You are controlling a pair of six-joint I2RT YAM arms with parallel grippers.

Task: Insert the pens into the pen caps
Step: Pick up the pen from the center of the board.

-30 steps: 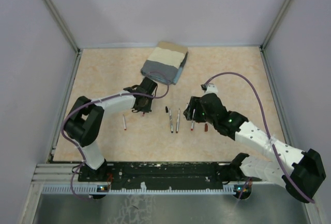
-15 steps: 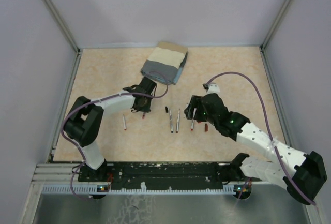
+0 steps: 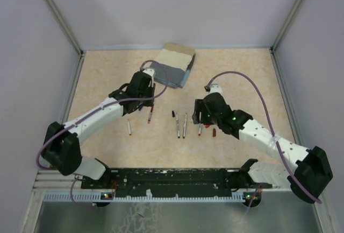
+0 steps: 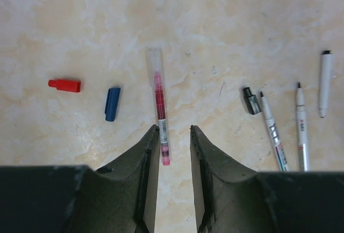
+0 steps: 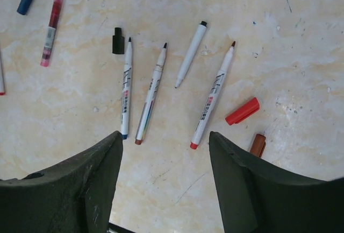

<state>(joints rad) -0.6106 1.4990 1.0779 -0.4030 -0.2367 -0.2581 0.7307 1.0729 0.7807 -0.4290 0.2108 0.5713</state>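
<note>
The left hand (image 4: 174, 141) is open and empty. Its narrow jaws hover well above the red-ink pen (image 4: 159, 112), which lies flat on the tabletop (image 4: 226, 18) at frame centre. Closing there would grip only air, leaving the pen beside the blue cap (image 4: 112, 104) just to its left.

The right hand (image 5: 165, 139) gapes wide, also empty, above white pens lying close together in mid-frame. A descent here risks catching two at once. It could also nudge the red cap (image 5: 242, 111) and brown cap (image 5: 258, 145) at the lower right, beside the red-ended pen (image 5: 212, 98).

Compared with half a second ago, the left arm is stretched out, with its elbow swung to the lower left of the overhead view. Its hand sits higher in frame, uncovering the red-ink pen. The right hand has hardly moved.
</note>
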